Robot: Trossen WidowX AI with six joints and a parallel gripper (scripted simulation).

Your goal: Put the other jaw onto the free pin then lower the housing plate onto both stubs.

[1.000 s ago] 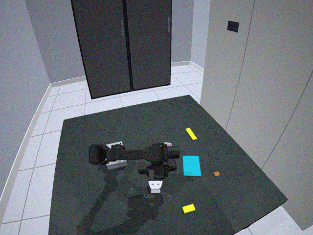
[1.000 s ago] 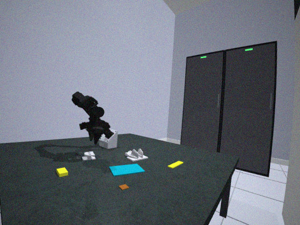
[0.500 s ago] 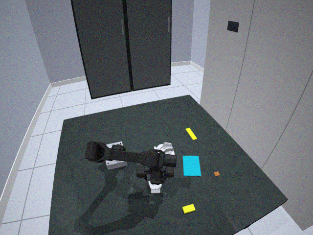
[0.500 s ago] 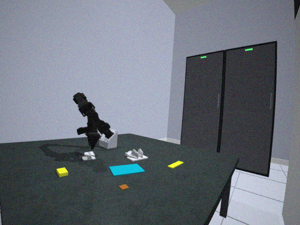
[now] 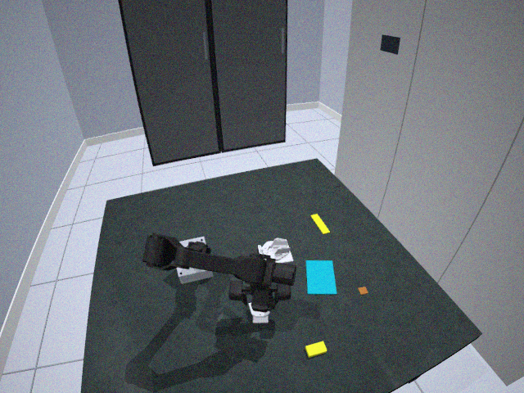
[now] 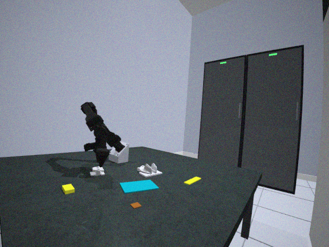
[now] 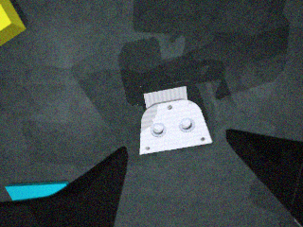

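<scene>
Two white parts of the mechanism are shown apart on the dark table (image 5: 190, 219) (image 6: 169, 226) (image 7: 85, 156). The jaw assembly (image 5: 284, 255) (image 6: 150, 174), a flat base with upright curved pieces, is seen just right of the middle in the lower half of the top view; it is partly covered there by the arm (image 5: 215, 262) (image 6: 92, 121). The smaller part, judged to be the housing plate (image 5: 259, 319) (image 6: 97, 172) (image 7: 172, 115), is found below it in the top view and near the centre of the wrist view, where two round bosses and a ribbed block along its upper edge are displayed.

The gripper (image 5: 259, 310) (image 6: 101, 165) (image 7: 175, 143) is spread wide, with nothing held; its black fingers are placed at the lower left and lower right of the wrist view, the plate being framed between and above their tips.

Progress: no separate loose jaw can be made out, so the second jaw is judged to be probably on its pin; the meshing of the teeth cannot be confirmed. The plate is not yet fitted. Its grasping, its carrying to the assembly, its level seating on both stubs and the withdrawal of the gripper are left. A grasp is judged to be the step in hand, for which the fingers must be brought to opposite sides of the plate.
</scene>
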